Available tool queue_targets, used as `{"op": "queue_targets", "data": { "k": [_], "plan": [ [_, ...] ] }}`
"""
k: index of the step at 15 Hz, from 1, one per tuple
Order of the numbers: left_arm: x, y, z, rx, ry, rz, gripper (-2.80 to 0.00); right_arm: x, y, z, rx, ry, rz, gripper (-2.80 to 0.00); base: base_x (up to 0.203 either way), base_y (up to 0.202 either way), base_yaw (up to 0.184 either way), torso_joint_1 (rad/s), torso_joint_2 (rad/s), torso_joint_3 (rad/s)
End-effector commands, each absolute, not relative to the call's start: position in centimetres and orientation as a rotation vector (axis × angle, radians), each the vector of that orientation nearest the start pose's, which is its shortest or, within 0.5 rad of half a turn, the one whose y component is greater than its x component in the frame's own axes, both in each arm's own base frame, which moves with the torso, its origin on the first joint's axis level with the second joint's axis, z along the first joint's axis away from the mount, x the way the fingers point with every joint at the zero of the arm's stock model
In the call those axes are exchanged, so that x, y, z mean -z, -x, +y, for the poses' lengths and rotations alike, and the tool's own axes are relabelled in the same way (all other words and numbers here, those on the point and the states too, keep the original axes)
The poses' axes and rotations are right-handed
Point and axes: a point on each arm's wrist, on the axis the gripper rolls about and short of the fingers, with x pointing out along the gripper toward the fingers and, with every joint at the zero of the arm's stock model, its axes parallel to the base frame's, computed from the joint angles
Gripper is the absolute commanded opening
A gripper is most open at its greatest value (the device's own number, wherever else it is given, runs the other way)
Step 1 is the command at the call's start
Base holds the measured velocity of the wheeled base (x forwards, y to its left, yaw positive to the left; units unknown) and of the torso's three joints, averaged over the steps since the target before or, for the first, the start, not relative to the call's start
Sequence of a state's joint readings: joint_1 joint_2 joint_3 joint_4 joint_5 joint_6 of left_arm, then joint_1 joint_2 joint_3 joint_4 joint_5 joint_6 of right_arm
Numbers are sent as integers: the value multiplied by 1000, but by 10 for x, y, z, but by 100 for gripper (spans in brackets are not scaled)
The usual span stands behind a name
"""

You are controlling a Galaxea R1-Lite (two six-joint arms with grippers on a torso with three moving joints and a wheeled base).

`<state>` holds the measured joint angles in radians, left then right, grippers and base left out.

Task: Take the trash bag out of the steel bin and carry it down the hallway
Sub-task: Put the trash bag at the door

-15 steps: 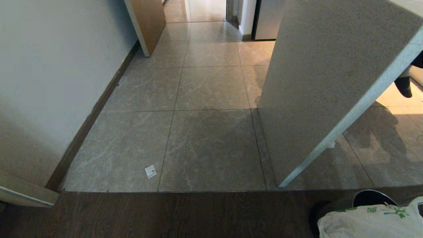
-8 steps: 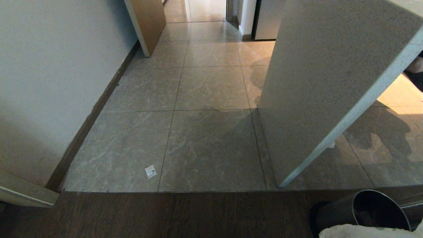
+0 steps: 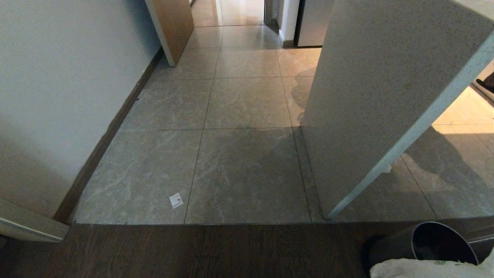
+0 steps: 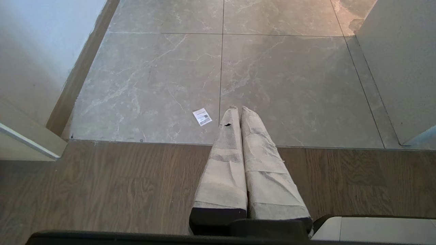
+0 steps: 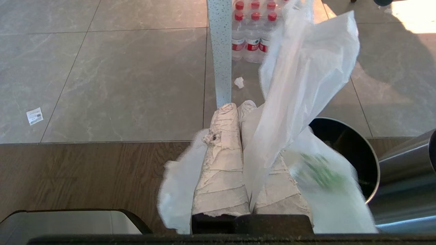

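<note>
the trash bag (image 5: 299, 85) has dropped lower beside the steel bin (image 3: 424, 243) but is already out, pinched in the right gripper (image 5: 238, 109); left gripper (image 4: 238, 110) fingers pressed together, empty. carrying comes next.

text: none legible | paper scrap (image 4: 202, 117): print too small

label (image 3: 176, 200) flat on grey tile near wood floor (image 3: 193, 251) | bottles (image 5: 253, 32) behind speckled panel (image 3: 386, 77) | crumpled scrap (image 5: 239, 82) beside panel | door (image 3: 173, 27) ajar
</note>
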<state>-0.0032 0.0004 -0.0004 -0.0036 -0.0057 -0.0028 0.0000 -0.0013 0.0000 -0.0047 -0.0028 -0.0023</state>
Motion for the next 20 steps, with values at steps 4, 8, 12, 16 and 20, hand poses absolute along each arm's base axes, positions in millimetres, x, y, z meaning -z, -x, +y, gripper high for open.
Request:
{"op": "queue_targets", "data": {
  "k": [4,8,12,16,20],
  "plan": [
    [-76,23,0,9,3,-3,-280,-76,23,0,3,3,-3,-280,0,0,0,0,0,0],
    [-76,23,0,9,3,-3,-280,-76,23,0,3,3,-3,-280,0,0,0,0,0,0],
    [-76,23,0,9,3,-5,-280,-76,23,0,3,3,-3,-280,0,0,0,0,0,0],
    [-76,23,0,9,4,-5,-280,-76,23,0,3,3,-3,-280,0,0,0,0,3,23],
    [-76,23,0,9,5,-3,-280,-76,23,0,3,3,-3,-280,0,0,0,2,5,178]
  ]
}}
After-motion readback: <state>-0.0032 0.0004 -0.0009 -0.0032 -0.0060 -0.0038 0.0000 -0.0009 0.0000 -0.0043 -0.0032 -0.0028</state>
